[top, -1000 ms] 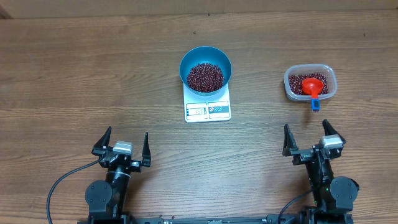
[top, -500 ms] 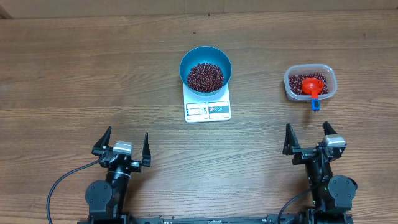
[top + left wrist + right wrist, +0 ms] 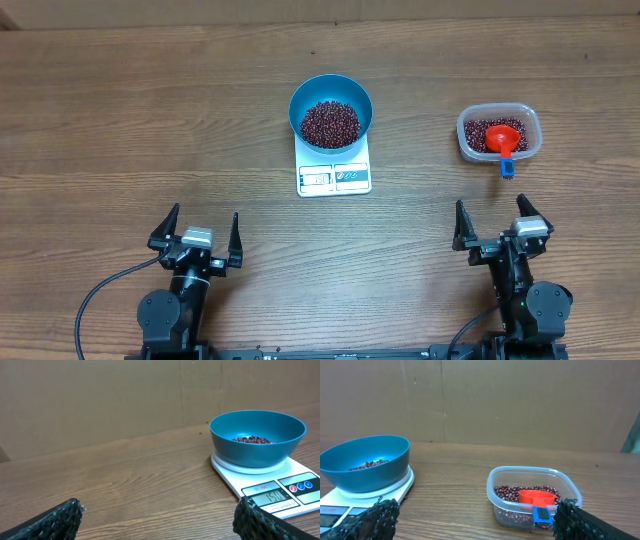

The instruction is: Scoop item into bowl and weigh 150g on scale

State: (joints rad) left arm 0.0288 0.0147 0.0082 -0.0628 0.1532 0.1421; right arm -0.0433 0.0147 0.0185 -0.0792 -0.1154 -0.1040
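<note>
left gripper: jaws wide apart, nothing between them; held up above the table at its near edge.
right gripper: same, fingers spread and empty.
beans: a heap in the blue bowl, well ahead of the left jaws and off to their right; ahead-left of the right jaws.
blue bowl: sits on the scale, centred over its far part, upright.
supply: more beans in the clear tub, straight ahead of the right jaws and near them.
orange scoop: lies in the tub on the beans; its blue handle end hangs over the tub rim nearest the right jaws.
done: scooping looks finished. The bowl is loaded, the scoop is put down and both arms are clear.
left: probably nothing, or only a check of the reading.
left wrist only: the display faces this camera and its digits look like the target figure, though they are small, so not certain.
right wrist only: the tub's depth and the scoop bowl resting above the bean level; the display is cut off at the frame edge.
overhead only: both grippers together, plus the full layout. The digits are unreadable from here.
</note>
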